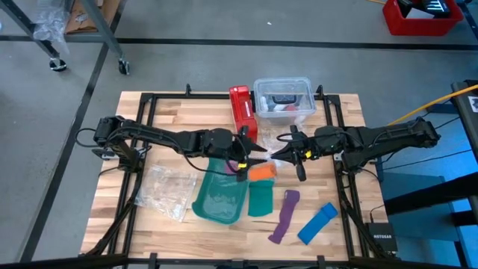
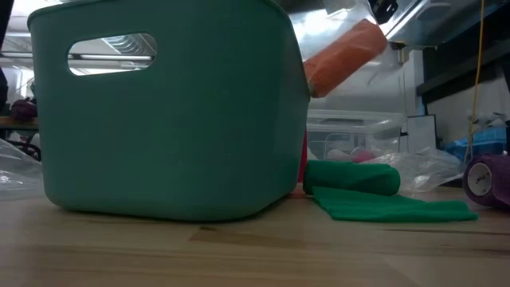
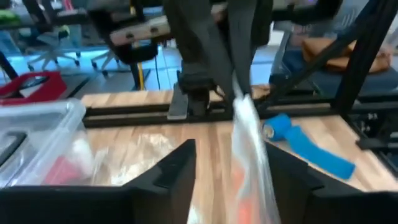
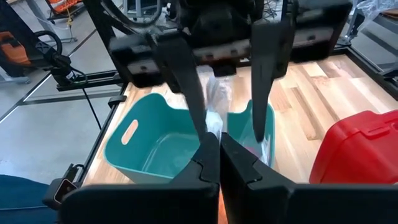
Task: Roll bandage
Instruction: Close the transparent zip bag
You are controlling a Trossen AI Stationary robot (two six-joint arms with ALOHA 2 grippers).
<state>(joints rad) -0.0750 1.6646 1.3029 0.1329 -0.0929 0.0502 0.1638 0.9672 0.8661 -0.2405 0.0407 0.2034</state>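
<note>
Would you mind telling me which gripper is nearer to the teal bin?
The left. The left gripper hangs open over the teal bin's upper edge, while the right gripper is shut on a clear bag, farther right, beside the orange bandage.

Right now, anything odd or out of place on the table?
Yes: the orange bandage hangs in a clear bag above the table beside the teal bin, pinched by the right gripper; the left gripper stands open.
</note>
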